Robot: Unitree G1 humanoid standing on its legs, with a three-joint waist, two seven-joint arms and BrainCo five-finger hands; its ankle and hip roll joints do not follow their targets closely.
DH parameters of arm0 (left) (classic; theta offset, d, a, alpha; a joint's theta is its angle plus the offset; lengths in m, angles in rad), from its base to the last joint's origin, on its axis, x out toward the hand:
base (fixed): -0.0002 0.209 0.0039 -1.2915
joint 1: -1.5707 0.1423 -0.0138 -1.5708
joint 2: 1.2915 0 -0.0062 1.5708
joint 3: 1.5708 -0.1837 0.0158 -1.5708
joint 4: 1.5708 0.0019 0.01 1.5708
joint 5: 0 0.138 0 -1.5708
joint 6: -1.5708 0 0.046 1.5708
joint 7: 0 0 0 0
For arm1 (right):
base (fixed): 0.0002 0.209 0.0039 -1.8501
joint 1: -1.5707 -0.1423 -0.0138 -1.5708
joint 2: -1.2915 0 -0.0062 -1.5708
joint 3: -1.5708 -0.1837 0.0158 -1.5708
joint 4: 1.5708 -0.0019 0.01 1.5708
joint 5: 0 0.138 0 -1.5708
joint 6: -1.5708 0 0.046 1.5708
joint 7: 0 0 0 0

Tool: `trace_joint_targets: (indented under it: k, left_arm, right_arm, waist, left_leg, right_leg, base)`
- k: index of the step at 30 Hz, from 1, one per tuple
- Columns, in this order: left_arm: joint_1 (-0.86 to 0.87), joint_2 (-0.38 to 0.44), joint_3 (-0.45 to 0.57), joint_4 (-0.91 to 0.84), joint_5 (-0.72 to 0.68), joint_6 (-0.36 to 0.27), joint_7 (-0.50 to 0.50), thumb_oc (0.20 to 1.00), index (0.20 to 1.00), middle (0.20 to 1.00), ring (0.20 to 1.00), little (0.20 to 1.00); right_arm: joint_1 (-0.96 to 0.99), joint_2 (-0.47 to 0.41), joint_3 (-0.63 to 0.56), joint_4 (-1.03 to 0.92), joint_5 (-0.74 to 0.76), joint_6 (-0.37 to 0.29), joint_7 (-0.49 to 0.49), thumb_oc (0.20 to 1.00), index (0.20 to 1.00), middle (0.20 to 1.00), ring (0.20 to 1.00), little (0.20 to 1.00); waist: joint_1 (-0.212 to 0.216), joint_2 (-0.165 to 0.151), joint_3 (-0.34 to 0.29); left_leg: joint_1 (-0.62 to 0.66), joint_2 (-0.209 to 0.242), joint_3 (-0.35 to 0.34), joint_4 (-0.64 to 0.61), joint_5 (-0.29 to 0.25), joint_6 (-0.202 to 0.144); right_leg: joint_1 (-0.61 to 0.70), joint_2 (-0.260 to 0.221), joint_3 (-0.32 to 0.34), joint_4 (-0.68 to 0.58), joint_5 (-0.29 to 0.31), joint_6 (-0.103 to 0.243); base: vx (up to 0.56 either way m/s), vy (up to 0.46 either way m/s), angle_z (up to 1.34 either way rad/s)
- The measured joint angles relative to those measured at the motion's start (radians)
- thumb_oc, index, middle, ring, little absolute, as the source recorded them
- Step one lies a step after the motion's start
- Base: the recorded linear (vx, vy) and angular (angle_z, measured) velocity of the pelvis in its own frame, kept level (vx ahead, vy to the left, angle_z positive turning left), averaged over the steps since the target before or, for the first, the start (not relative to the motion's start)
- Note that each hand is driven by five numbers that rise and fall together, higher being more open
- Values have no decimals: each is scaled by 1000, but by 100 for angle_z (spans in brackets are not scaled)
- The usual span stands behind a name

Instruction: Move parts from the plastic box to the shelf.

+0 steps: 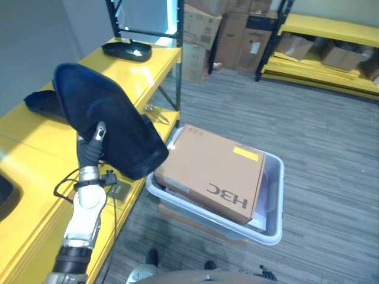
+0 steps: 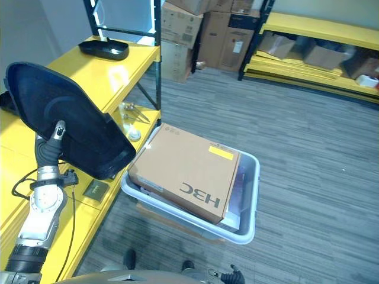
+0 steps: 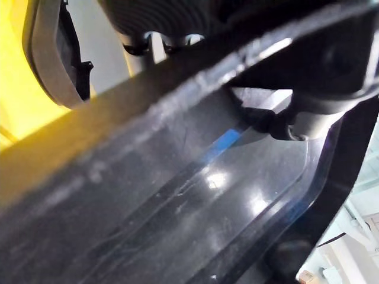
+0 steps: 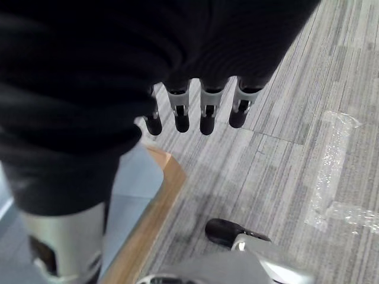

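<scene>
Part (image 1: pixel 112 118) gripped in left hand (image 1: pixel 95 142), above the shelf (image 1: pixel 35 154).

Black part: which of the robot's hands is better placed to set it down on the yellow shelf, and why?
Left. The left hand already grips the black part above the yellow shelf. The right hand hangs open over the floor, holding nothing.

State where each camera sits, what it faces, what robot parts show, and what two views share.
Left eye view: head, looking down at yellow shelf, plastic box; left arm shows.
Right eye view: same, slightly offset.
Left wrist view: against the black part, left robot hand gripping it.
Right wrist view: right robot hand hanging over floor.
Both eyes share the cardboard box.
</scene>
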Motion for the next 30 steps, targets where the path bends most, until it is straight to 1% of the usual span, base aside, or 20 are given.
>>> trace_joint_targets:
  k: [4, 5, 7, 8, 9, 10, 11, 12, 14, 15, 16, 20, 23, 24, 25, 26, 27, 28, 29, 30]
  left_arm:
    - [10, 2, 10, -48, -5, -8, -31, 200, 200, 200, 200, 200]
    - [-2, 0, -15, -71, -11, -15, -47, 200, 200, 200, 200, 200]
    - [-27, 4, -42, -115, -9, -27, -69, 200, 200, 200, 200, 200]
    - [-22, 13, -42, -136, -9, -31, -74, 200, 200, 200, 200, 200]
    - [7, 30, -19, -147, -9, -34, -75, 200, 200, 200, 200, 200]
    - [37, 55, 1, -147, -10, -33, -76, 200, 200, 200, 200, 200]
    - [43, 80, 2, -142, -9, -33, -77, 200, 200, 200, 200, 200]
    - [42, 98, 9, -145, -8, -34, -88, 200, 200, 200, 200, 200]
    - [42, 92, 12, -174, -9, -42, -104, 200, 200, 200, 200, 200]
    - [40, 78, 12, -197, -9, -51, -114, 200, 200, 200, 200, 200]
    - [12, 72, 12, -224, -22, -67, -128, 200, 200, 200, 200, 200]
    - [-16, 97, 43, -227, -60, -64, -157, 200, 200, 200, 200, 200]
    - [-54, 175, 60, -241, -60, -64, -174, 200, 200, 200, 200, 200]
    - [-95, 198, 46, -239, -59, -63, -181, 200, 200, 200, 200, 200]
    - [-156, 211, 19, -239, -60, -71, -180, 200, 200, 200, 200, 200]
    - [-177, 218, 10, -240, -66, -83, -181, 200, 200, 200, 200, 200]
    - [-193, 214, 11, -241, -78, -94, -185, 200, 200, 200, 200, 200]
    - [-219, 202, -9, -230, -86, -97, -189, 200, 200, 200, 200, 200]
    - [-250, 195, -49, -215, -98, -95, -193, 200, 200, 200, 200, 200]
    - [-231, 181, -76, -226, -103, -100, -221, 200, 200, 200, 200, 200]
  right_arm:
    - [-39, 1, 0, 45, -1, 29, 27, 1000, 1000, 1000, 1000, 1000]
    - [-62, 4, 7, 38, -7, 50, 32, 1000, 1000, 1000, 1000, 1000]
    - [-86, -10, 66, 73, -38, 58, 48, 1000, 1000, 1000, 1000, 1000]
    - [-92, -24, 86, 86, -63, 61, 51, 1000, 1000, 1000, 1000, 1000]
    - [-109, -48, 87, 92, -89, 62, 52, 1000, 1000, 1000, 1000, 1000]
    - [-125, -56, 90, 90, -95, 62, 52, 1000, 1000, 1000, 1000, 1000]
    - [-125, -65, 97, 80, -99, 60, 52, 1000, 1000, 1000, 1000, 1000]
    - [-119, -76, 76, 78, -100, 60, 51, 1000, 1000, 1000, 1000, 1000]
    - [-95, -64, 20, 70, -86, 63, 50, 1000, 1000, 1000, 1000, 1000]
    - [-81, -60, -24, 61, -68, 66, 49, 1000, 1000, 1000, 1000, 1000]
    - [-78, -59, -26, 62, -49, 80, 49, 1000, 1000, 1000, 1000, 1000]
    - [-94, 11, -93, 69, -28, 87, 53, 1000, 1000, 1000, 1000, 1000]
    - [-138, -1, -179, 68, 49, 83, 44, 1000, 1000, 1000, 1000, 1000]
    - [-145, 2, -180, 57, 71, 82, 43, 1000, 1000, 1000, 1000, 1000]
    - [-147, 7, -144, 58, 87, 79, 44, 1000, 1000, 1000, 1000, 1000]
    - [-154, 11, -125, 60, 87, 79, 47, 1000, 1000, 1000, 1000, 1000]
    - [-161, 13, -123, 60, 99, 78, 50, 1000, 1000, 1000, 1000, 1000]
    - [-164, 11, -105, 54, 118, 73, 51, 1000, 1000, 1000, 1000, 1000]
    - [-161, 10, -47, 54, 130, 69, 51, 1000, 1000, 1000, 1000, 1000]
    - [-152, 18, -61, 63, 160, 74, 51, 1000, 1000, 1000, 1000, 1000]
  waist:
    - [37, 23, 11]
    - [81, 54, 25]
    - [92, 52, 25]
    - [107, 68, 38]
    - [142, 76, 44]
    - [171, 64, 50]
    - [175, 47, 51]
    - [151, 15, 48]
    - [112, 3, 41]
    - [110, 7, 33]
    - [94, 37, 13]
    - [95, -42, -1]
    - [79, -36, 5]
    - [67, -26, 12]
    - [35, -8, 21]
    - [33, -7, 21]
    - [40, -16, 20]
    - [29, -2, 29]
    - [-23, 9, 34]
    - [-17, 1, 33]
  left_leg:
    - [-12, -1, -76, 0, 35, -12]
    - [-73, -14, -143, 30, 55, -27]
    - [-122, -26, -247, -1, 142, -123]
    - [-147, -23, -255, -1, 170, -125]
    - [-144, -17, -209, 2, 112, -111]
    - [-135, -26, -133, 67, 38, -48]
    - [-139, -40, -54, 138, 1, -27]
    - [-141, -49, 71, 229, -48, -9]
    - [-126, -24, 175, 319, -110, 28]
    - [-110, 1, 201, 349, -142, 40]
    - [-84, -11, 193, 246, -161, 45]
    - [-68, -89, 163, 184, -124, 87]
    - [-63, -139, 117, 192, -127, 142]
    - [-52, -146, 75, 175, -112, 161]
    - [-55, -136, 33, 151, -91, 148]
    - [-52, -140, 18, 126, -83, 140]
    - [-46, -148, 14, 91, -66, 123]
    - [-59, -145, -27, 101, -56, 137]
    - [-73, -147, -99, 103, -47, 112]
    - [-55, -171, -142, 59, -27, 89]
  right_leg:
    - [31, 12, -78, 3, -2, -8]
    - [35, 38, -136, 9, -10, -9]
    - [31, 44, -254, 0, -31, -39]
    - [30, 42, -303, -1, -33, -48]
    - [32, 41, -327, 0, -32, -57]
    - [36, 14, -347, 6, -26, -60]
    - [41, -16, -371, 7, -23, -56]
    - [60, -63, -428, 12, -21, -49]
    - [84, -92, -488, 27, -26, -38]
    - [74, -112, -506, 67, -36, -15]
    - [46, -117, -494, 128, -50, 1]
    - [23, -196, -471, 187, -57, -12]
    - [-77, -323, -405, 494, -31, -8]
    - [-118, -320, -333, 586, -71, 8]
    - [-159, -221, -165, 575, -145, 44]
    - [-194, -176, -93, 556, -167, 62]
    - [-243, -136, -45, 527, -186, 40]
    - [-260, -40, 97, 488, -223, 26]
    - [-261, 77, 270, 423, -242, 32]
    - [-310, 126, 290, 374, -201, -50]
  base:
    - [-148, -115, 66]
    - [-268, -142, 141]
    - [-118, -42, 184]
    - [-94, -2, 150]
    - [-135, -11, 78]
    - [-151, -8, 36]
    - [-47, -30, 69]
    - [-54, 23, 119]
    - [-34, 66, 133]
    - [46, 178, 136]
    - [102, 264, 112]
    - [83, 241, 60]
    - [-16, 218, 49]
    - [32, 42, 102]
    - [135, 28, 113]
    - [123, 32, 77]
    - [132, 7, 38]
    - [33, -24, 107]
    - [116, -127, 162]
    - [92, -121, 186]
